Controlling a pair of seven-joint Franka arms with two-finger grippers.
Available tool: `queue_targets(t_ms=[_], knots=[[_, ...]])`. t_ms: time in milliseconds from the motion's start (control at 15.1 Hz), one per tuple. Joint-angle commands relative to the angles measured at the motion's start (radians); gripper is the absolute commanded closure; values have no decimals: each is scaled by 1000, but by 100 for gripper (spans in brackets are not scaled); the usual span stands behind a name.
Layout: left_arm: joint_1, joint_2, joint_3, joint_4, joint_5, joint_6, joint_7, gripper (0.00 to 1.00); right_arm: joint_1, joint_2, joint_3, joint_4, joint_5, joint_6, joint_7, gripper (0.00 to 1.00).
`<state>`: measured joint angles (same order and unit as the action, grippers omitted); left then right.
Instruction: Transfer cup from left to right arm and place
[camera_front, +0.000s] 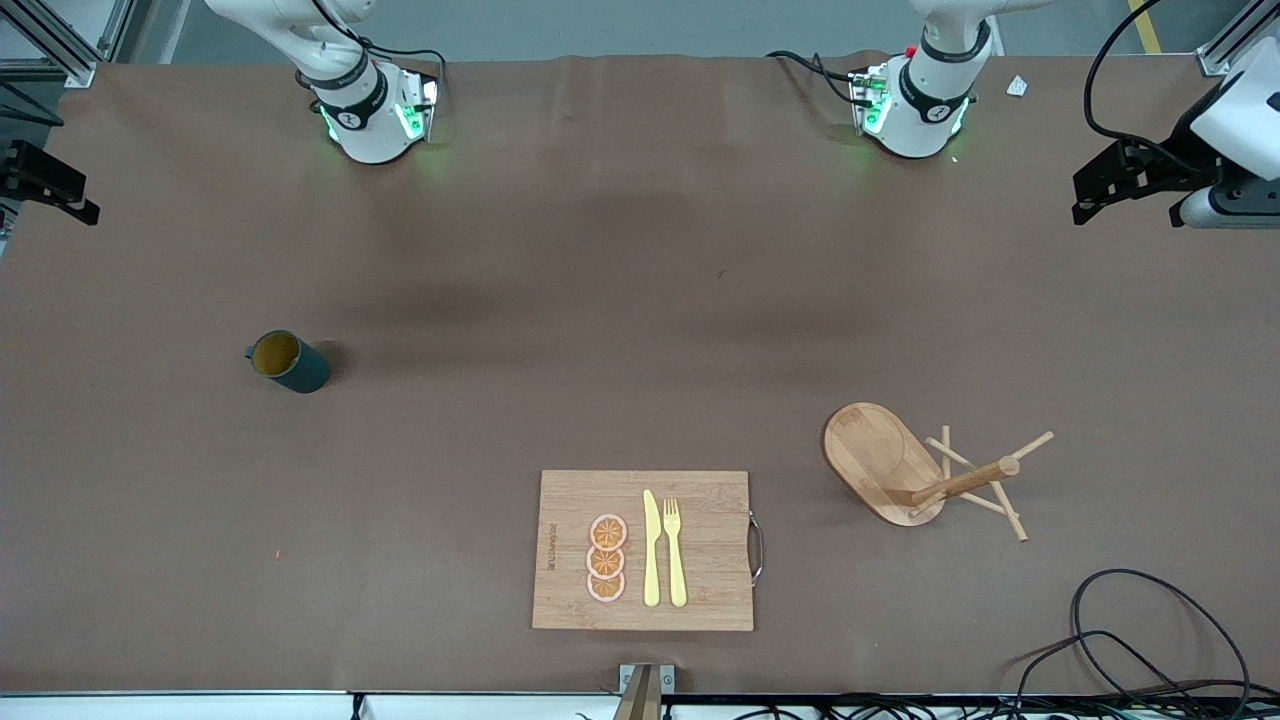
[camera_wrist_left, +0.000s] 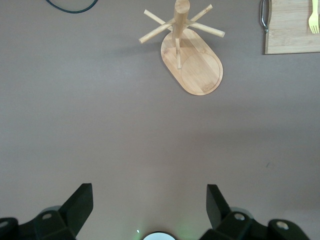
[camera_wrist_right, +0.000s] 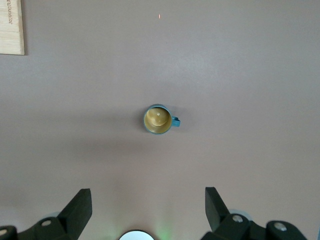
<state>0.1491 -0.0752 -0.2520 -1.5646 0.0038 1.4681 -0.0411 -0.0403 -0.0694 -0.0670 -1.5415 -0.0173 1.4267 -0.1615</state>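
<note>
The cup (camera_front: 288, 361), dark teal with a mustard-yellow inside, stands upright on the brown table toward the right arm's end, with nothing touching it. In the right wrist view the cup (camera_wrist_right: 159, 119) lies well below my right gripper (camera_wrist_right: 148, 192), which hangs high over the table, open and empty. My left gripper (camera_wrist_left: 149, 190) is also open and empty, high over bare table, with the wooden mug tree (camera_wrist_left: 192, 60) some way off from it. Both grippers show in the front view.
The wooden mug tree (camera_front: 900, 465) stands toward the left arm's end. A cutting board (camera_front: 645, 550) with orange slices (camera_front: 606, 558), a yellow knife and fork lies near the front camera's edge. Black cables (camera_front: 1130, 640) loop at that edge's corner.
</note>
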Motion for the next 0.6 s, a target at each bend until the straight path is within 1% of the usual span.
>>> queue_targets(t_ms=[0,531], knots=[[1,-9,-4,-11,2,14,9,0,5,-30,3,-35,-6,12,13,0],[4,-11,-6,-3,2,14,9,0,4,-30,3,-34,-6,14,11,0]])
